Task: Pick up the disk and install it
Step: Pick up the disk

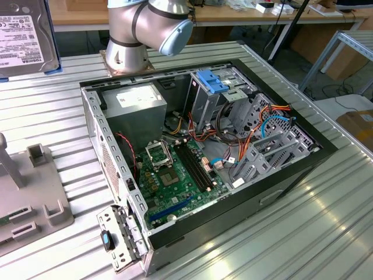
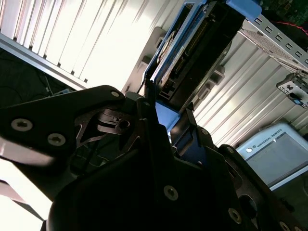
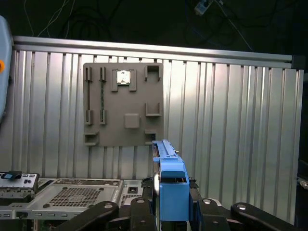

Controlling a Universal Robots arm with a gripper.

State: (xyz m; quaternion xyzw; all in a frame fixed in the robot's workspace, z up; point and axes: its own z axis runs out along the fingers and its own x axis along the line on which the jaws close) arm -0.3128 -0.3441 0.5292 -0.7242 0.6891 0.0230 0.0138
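One disk [image 1: 23,36] stands upright at the upper left of the exterior view, well apart from the one open computer case [image 1: 105,149] at centre frame. In the second wrist view the gripper [image 2: 166,113] is clamped on the disk's blue-railed edge, two black fingers [image 2: 195,130] flanking it. One grey fixture plate [image 1: 35,198] lies at lower left, and one blue latch [image 1: 211,80] sits inside the case.

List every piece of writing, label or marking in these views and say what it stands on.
Nothing is quoted: the print here is either a maker's mark or too small to read.
disk, white label: a maker's name, barcodes and fine print too small to read.
power supply, white sticker: blurred, unreadable.
grey screen unit, in the second wrist view: a maker's mark above the screen.
motherboard: markings too small to read.
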